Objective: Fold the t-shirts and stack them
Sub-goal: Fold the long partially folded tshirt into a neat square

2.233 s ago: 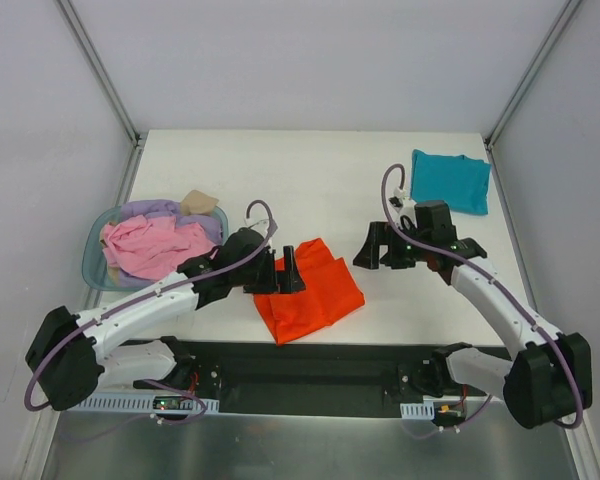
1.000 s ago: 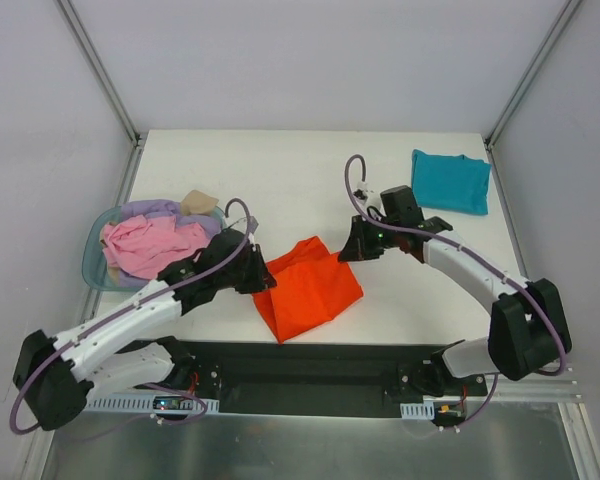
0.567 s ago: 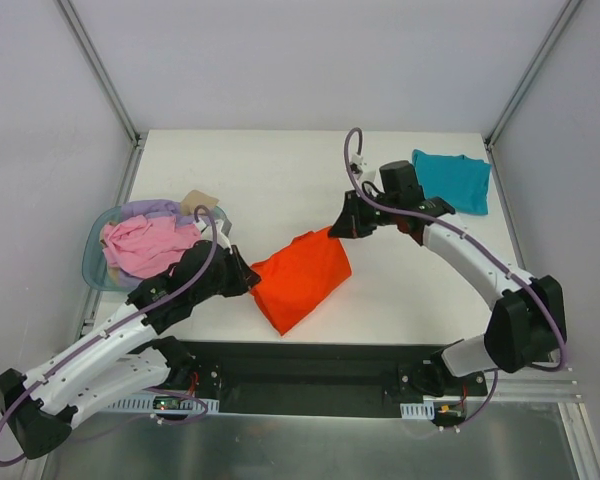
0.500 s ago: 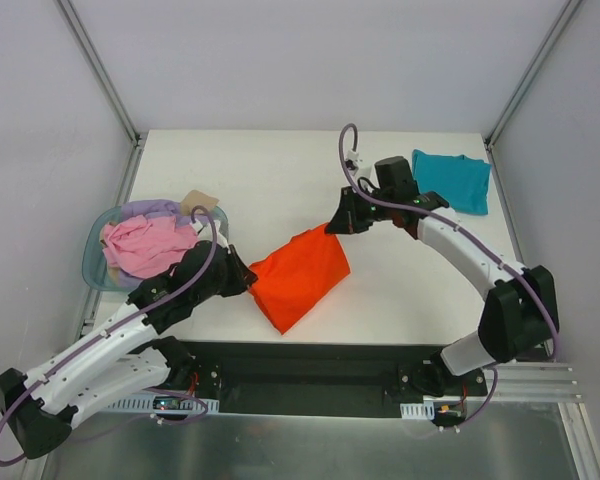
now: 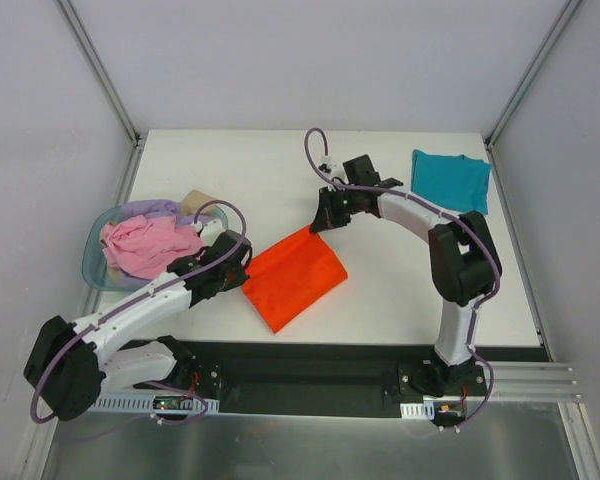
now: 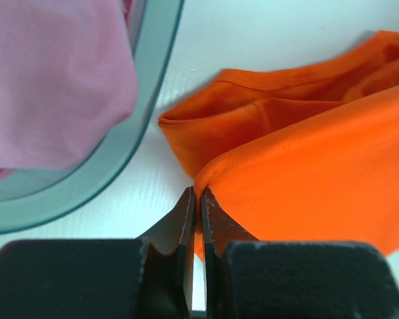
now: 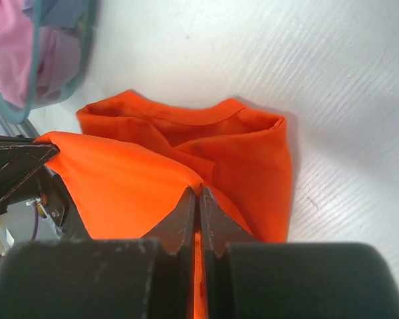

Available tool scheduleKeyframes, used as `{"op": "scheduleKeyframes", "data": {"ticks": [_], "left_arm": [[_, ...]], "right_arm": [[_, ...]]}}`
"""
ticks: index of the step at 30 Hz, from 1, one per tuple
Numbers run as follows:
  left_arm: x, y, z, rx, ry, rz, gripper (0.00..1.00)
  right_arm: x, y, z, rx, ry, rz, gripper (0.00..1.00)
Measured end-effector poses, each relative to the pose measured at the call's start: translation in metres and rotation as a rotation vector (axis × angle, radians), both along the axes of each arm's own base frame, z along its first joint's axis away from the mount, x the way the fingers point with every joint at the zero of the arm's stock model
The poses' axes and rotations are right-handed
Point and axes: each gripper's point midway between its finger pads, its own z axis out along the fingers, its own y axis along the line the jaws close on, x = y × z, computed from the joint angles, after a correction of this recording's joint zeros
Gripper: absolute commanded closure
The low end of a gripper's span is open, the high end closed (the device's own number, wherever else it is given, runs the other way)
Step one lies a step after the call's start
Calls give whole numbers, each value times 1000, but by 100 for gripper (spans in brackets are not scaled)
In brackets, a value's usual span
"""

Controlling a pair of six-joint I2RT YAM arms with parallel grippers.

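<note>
Inside basket [image 5: 91,271]: pink shirt [image 5: 150,245], lavender shirt [image 5: 148,210]; left pincer [image 6: 197,197], right pincer [image 7: 199,193] clamp orange shirt [image 5: 294,277].

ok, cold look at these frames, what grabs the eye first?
The bright orange t-shirt at the table's front middle, pinched at adjacent corners by the left gripper and the right gripper, both shut on it. Then the blue basket at the left edge, holding a pink shirt and a lavender shirt, and the folded teal t-shirt far right.

Lab rig — white walls [image 5: 280,60], aluminium frame [image 5: 101,70]
</note>
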Motion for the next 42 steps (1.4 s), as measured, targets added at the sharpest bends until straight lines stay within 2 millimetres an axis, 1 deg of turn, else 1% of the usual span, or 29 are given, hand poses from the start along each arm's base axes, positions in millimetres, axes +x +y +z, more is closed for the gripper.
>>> {"op": "scheduleKeyframes", "data": {"ticks": [3, 7, 8, 9, 10, 11, 12, 13, 15, 16, 17, 18, 21, 22, 24, 25, 30, 31, 33, 34, 36, 38, 41, 42], "left_arm": [[3, 3, -13, 54, 37, 16, 100], [10, 4, -21, 98, 65, 33, 100], [13, 4, -22, 104, 68, 35, 100], [15, 3, -22, 106, 71, 40, 100], [18, 2, -22, 107, 71, 41, 99], [19, 1, -21, 108, 71, 41, 93], [20, 0, -21, 109, 70, 41, 89], [21, 0, -21, 111, 69, 39, 85], [22, -1, -20, 115, 69, 35, 72], [22, 0, -19, 117, 69, 32, 68], [22, 0, -18, 119, 70, 29, 64], [22, -1, -17, 119, 68, 26, 51], [23, -5, -12, 111, 71, -3, 40], [23, -8, -10, 102, 71, -16, 32], [25, -17, -1, 75, 67, -54, 24], [25, -22, 5, 53, 62, -74, 1], [18, -44, 36, -75, 22, -168, 1], [16, -47, 44, -99, 7, -184, 1], [12, -54, 58, -142, -23, -216, 1], [10, -57, 61, -159, -28, -231, 1], [8, -65, 66, -190, -34, -258, 1], [8, -70, 63, -202, -24, -272, 1], [15, -76, 50, -189, 3, -271, 1], [16, -77, 41, -176, 24, -269, 1]], "right_arm": [[4, 3, -19, -19, 19, -2, 99], [11, 3, -42, -55, 35, -18, 98], [14, 3, -47, -65, 33, -24, 96], [17, 2, -52, -73, 30, -29, 89], [19, 2, -56, -82, 28, -35, 88], [20, 1, -59, -87, 28, -39, 86], [22, 1, -62, -92, 26, -42, 77], [24, 2, -64, -94, 23, -45, 71], [29, 3, -65, -98, 10, -51, 61], [31, 2, -64, -99, 4, -54, 55], [32, 2, -64, -99, 1, -54, 43], [33, 3, -63, -98, -2, -55, 4], [32, 3, -58, -93, -10, -44, 4], [32, 2, -53, -95, -21, -44, 4], [29, 1, -38, -86, -37, -43, 4], [27, 0, -29, -77, -52, -44, 4], [6, -11, 27, -18, -136, -53, 4], [-2, -13, 40, 7, -153, -61, 4], [-16, -16, 59, 58, -167, -66, 4], [-23, -16, 63, 80, -164, -65, 4], [-39, -16, 68, 126, -145, -60, 4], [-51, -12, 64, 161, -111, -48, 4], [-66, -1, 50, 195, -33, -20, 4], [-68, 2, 45, 198, -11, -15, 4]]}}
